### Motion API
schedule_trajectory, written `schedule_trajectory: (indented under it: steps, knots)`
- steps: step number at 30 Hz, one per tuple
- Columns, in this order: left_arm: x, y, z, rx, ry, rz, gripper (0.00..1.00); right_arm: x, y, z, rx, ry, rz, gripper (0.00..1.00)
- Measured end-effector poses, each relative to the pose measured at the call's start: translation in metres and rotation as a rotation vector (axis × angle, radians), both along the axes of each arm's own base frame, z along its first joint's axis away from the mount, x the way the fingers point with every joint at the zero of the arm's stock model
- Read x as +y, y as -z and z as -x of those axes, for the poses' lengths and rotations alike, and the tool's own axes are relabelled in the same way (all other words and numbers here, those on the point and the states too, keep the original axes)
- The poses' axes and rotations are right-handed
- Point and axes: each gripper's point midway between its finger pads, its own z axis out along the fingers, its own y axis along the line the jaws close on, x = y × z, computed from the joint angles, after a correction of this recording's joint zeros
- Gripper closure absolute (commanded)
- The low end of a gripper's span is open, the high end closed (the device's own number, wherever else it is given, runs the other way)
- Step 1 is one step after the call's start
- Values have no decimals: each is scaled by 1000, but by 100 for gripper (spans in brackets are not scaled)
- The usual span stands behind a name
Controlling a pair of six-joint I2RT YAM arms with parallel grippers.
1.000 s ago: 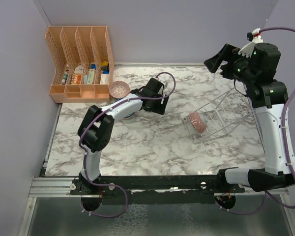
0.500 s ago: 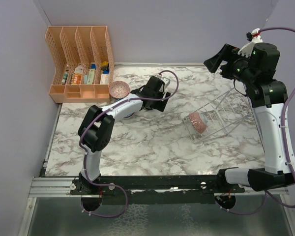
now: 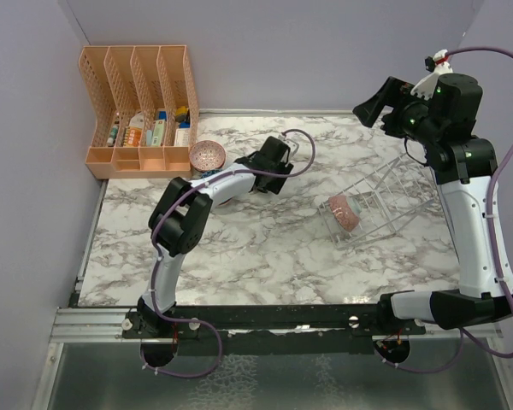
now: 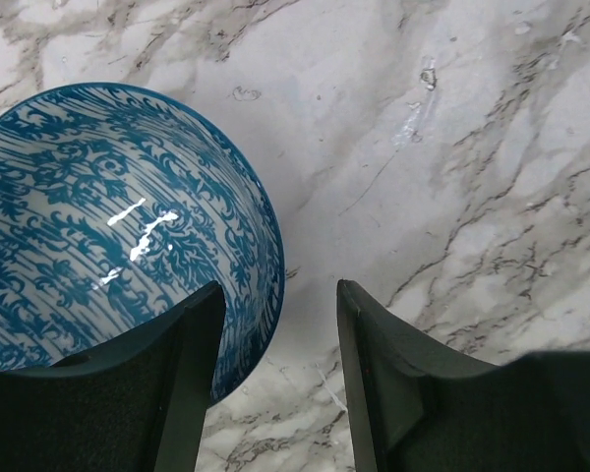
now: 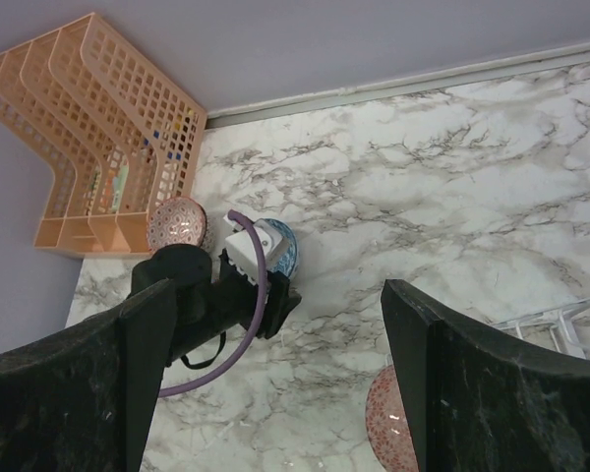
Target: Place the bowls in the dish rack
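Note:
A blue patterned bowl [image 4: 108,221] sits flat on the marble. My left gripper [image 4: 280,290] hangs low over its right edge. One finger [image 4: 192,374] is above the bowl's inside and the other [image 4: 374,374] is outside the rim, with a gap still showing, so it is open. In the top view the left gripper [image 3: 269,169] covers that bowl. A pink bowl [image 3: 208,155] lies beside the organizer. The clear dish rack [image 3: 389,195] is tipped on the right, with a pink-red bowl [image 3: 344,212] in it. My right gripper [image 3: 378,104] is raised high, open and empty.
An orange slotted organizer [image 3: 141,107] with small items stands at the back left corner against the wall. From the right wrist I see the blue bowl [image 5: 285,248], the pink bowl [image 5: 177,224] and the left arm [image 5: 202,300].
The left gripper's jaws have narrowed around the blue bowl's rim, and the left wrist has shifted slightly toward the back. The right arm has barely moved.

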Motion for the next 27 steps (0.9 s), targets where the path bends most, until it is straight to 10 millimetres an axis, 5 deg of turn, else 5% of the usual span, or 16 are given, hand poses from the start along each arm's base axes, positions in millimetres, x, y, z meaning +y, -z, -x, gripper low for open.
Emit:
schedule_trajectory:
  steps: [6, 10, 14, 22, 27]
  knots:
    - [8, 23, -4, 10, -3, -68, 53, -1, 1, 0, 3, 1, 7, 15]
    - [10, 22, -7, -1, -8, -80, 83, -2, 2, 0, 3, 6, 13, 16]
    - [12, 16, -14, -35, -19, -89, 98, -5, 3, -1, 5, 21, 23, 16]
    - [10, 9, -15, -30, -39, -69, 100, -16, 4, -1, 12, 80, 49, 19]
    - [-7, -15, -5, 35, -86, 79, 100, -19, -8, 0, -16, 99, 44, 19]
